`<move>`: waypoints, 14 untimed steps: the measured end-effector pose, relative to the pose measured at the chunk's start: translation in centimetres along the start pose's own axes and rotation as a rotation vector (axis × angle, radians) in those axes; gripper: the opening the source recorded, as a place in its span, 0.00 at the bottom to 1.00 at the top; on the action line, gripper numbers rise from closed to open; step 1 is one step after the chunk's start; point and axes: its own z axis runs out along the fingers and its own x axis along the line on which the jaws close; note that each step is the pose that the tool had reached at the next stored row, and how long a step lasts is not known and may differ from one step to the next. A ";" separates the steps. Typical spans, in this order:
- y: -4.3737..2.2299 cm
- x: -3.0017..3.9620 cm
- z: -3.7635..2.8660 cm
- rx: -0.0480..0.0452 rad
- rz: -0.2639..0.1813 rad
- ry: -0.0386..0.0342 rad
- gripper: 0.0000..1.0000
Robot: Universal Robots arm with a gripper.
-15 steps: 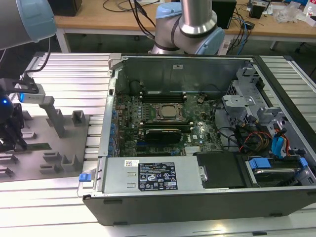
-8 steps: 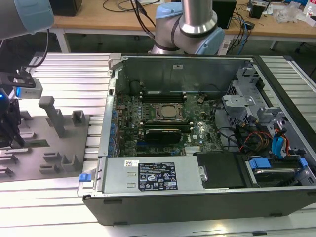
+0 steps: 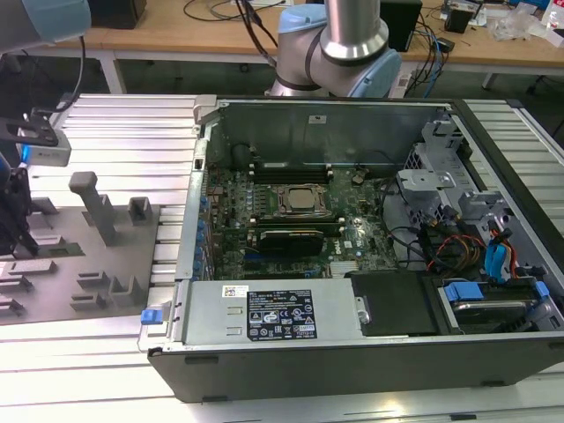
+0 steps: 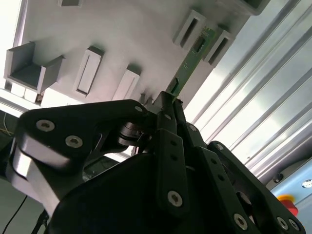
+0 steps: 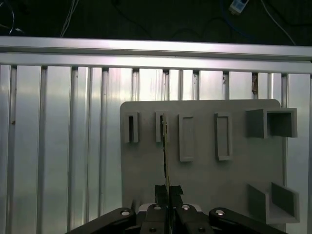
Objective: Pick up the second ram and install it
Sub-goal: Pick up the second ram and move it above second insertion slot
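Observation:
The second ram (image 4: pixel 191 59), a thin green board with a dark chip, sticks out from between my black fingers. My gripper (image 4: pixel 170 100) is shut on its near end. The ram's far end reaches the row of narrow slots on the grey holder tray (image 4: pixel 122 39); I cannot tell whether it still sits in one. In the first wrist view the ram (image 5: pixel 165 151) is edge-on, running from the gripper (image 5: pixel 168 189) to the second slot of the tray (image 5: pixel 204 180). At the exterior view's far left the gripper (image 3: pixel 11 220) hangs over the tray (image 3: pixel 62 291).
The open computer case (image 3: pixel 352 352) lies at the exterior view's right of the tray, with the CPU socket (image 3: pixel 300 201) and black memory slots (image 3: pixel 291 167) on its motherboard. Ribbed aluminium table (image 3: pixel 123 132) surrounds both. The arm's base (image 3: pixel 335 53) stands behind the case.

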 end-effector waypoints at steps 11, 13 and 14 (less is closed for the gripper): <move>0.06 -0.04 -2.37 0.0000 0.000 0.0000 0.14; 0.07 -0.04 -2.62 0.0000 0.000 0.0000 0.14; 0.08 -0.05 -2.81 -0.0001 0.000 0.0000 0.14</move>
